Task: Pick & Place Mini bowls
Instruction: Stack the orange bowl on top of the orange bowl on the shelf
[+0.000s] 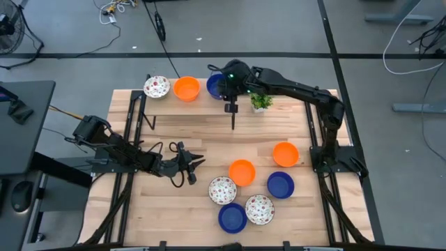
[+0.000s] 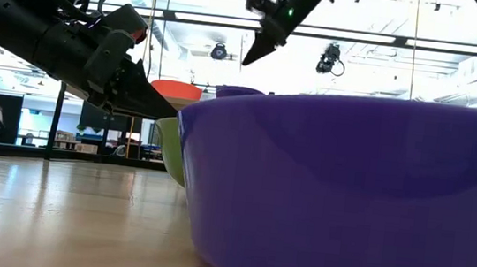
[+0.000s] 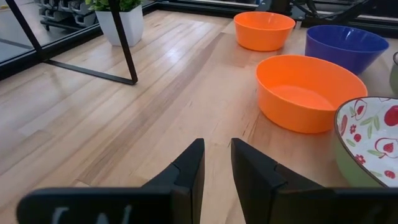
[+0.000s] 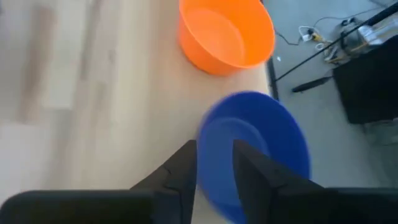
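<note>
Three mini bowls stand in a row on a raised rack at the table's far edge: a floral one [image 1: 157,86], an orange one [image 1: 186,88] [image 4: 227,34] and a blue one [image 1: 213,85] [image 4: 261,143] [image 2: 239,90]. My right gripper [image 1: 224,89] [image 4: 214,152] hovers over the blue bowl's rim, narrowly open; in the low view its tips [image 2: 246,61] stand clear above the bowl. Six more bowls sit on their bases toward the near right of the table. My left gripper [image 1: 198,162] [image 3: 217,146] waits low at the near left, narrowly open and holding nothing.
The table cluster holds two orange bowls [image 1: 285,153] [image 1: 242,171], two blue bowls [image 1: 280,185] [image 1: 232,217] and two floral bowls [image 1: 222,189] [image 1: 258,208]. A small potted plant [image 1: 261,102] stands right of the rack. Black rack legs [image 3: 124,43] stand on the table. Bare wood [image 1: 209,136] lies mid-table.
</note>
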